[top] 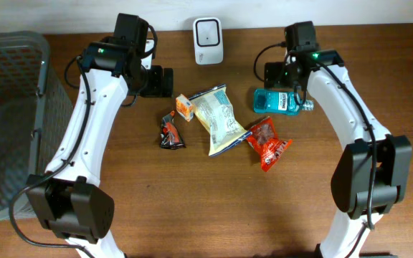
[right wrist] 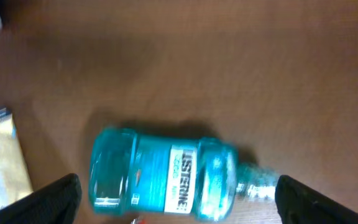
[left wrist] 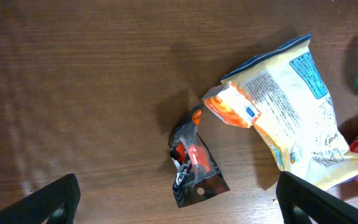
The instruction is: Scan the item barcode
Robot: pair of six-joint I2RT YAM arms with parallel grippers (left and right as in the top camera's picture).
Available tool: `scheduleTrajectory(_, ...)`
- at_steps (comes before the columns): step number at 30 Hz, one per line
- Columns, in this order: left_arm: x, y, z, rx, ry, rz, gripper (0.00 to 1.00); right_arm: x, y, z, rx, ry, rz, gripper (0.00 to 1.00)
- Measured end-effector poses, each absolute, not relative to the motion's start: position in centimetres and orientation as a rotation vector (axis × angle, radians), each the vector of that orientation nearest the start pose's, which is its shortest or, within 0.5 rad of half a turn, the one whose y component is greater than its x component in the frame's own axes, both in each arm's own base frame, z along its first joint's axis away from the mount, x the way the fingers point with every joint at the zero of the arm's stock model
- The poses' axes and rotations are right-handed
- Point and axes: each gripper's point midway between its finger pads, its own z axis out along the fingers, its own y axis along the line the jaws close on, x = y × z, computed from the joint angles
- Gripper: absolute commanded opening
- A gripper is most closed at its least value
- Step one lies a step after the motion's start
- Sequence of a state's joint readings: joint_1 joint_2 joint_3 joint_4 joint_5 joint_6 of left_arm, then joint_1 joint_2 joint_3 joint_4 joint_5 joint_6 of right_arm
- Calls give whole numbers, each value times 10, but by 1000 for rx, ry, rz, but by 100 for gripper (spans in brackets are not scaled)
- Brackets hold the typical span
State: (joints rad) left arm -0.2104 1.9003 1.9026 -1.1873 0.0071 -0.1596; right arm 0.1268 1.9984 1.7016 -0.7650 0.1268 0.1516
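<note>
At centre right the mouthwash bottle [top: 278, 100] is laid label-up, ungripped beneath the wide-open right gripper [right wrist: 191, 202], likely for pickup toward the scanner [top: 208, 41]; the left gripper [left wrist: 188, 200] is held open, empty.

Overhead: we look straight down from far, much of table [top: 192, 215] in frame. Left wrist: we sit high above table, yellow bag [left wrist: 291, 112] to the right. Right wrist: close above mouthwash bottle [right wrist: 166, 180]; bag edge shared with left view.
</note>
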Motion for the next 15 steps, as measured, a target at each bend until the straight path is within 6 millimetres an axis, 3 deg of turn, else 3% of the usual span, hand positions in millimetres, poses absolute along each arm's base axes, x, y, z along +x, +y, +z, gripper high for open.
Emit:
scheduleTrajectory(1, 433, -94, 196, 72, 2761, -109, 99, 506, 35, 130, 78, 2587, -98, 89)
scheduleTrajectory(3, 433, -94, 196, 72, 2761, -109, 99, 509, 22, 126, 92, 2584, -132, 84)
scheduleTrajectory(5, 433, -94, 196, 72, 2761, -108, 99, 510, 1, 107, 172, 2617, -156, 80)
scheduleTrajectory(8, 433, -94, 196, 72, 2761, -108, 99, 506, -41, 61, 396, 2689, -130, 78)
scheduleTrajectory(9, 433, -94, 196, 72, 2761, -108, 99, 505, -47, 56, 428, 2699, -104, 78)
scheduleTrajectory(11, 433, -94, 196, 72, 2761, -109, 99, 501, -49, 52, 464, 2717, -41, 77)
scheduleTrajectory(15, 433, -94, 196, 72, 2761, -109, 99, 480, -34, 44, 466, 2821, 14, 78)
